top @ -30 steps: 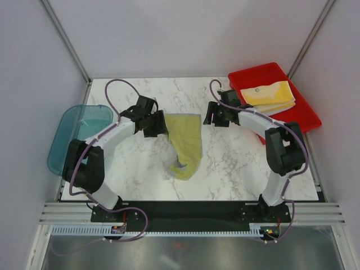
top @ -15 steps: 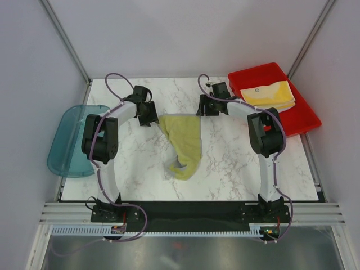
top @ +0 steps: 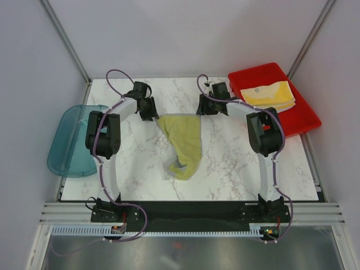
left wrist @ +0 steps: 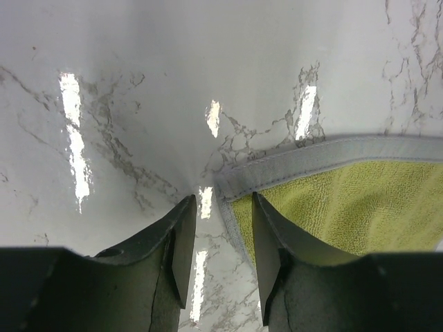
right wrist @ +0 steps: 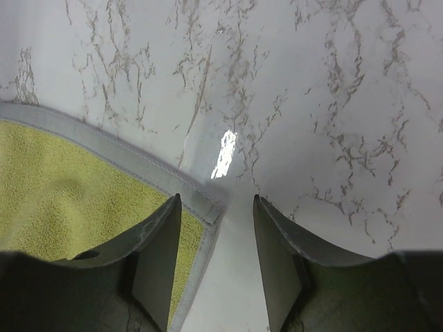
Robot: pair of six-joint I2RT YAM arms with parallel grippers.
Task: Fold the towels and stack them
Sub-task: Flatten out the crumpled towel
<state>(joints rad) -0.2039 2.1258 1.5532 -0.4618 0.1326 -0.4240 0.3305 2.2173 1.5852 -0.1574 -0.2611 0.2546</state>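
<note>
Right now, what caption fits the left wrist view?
Open left gripper straddling the grey-hemmed corner of a yellow-green towel on the marble table.

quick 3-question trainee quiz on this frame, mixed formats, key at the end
1. True or false: the left gripper holds the towel lifted clear of the table.
2. Which part of the towel lies between the open jaws of the right gripper? A: the near hem. B: a far corner. C: the middle.
3. Fill in: the folded towels lie in the ____.

Key: 1 false, the towel lies on the table. 2 B. 3 red tray.
</note>
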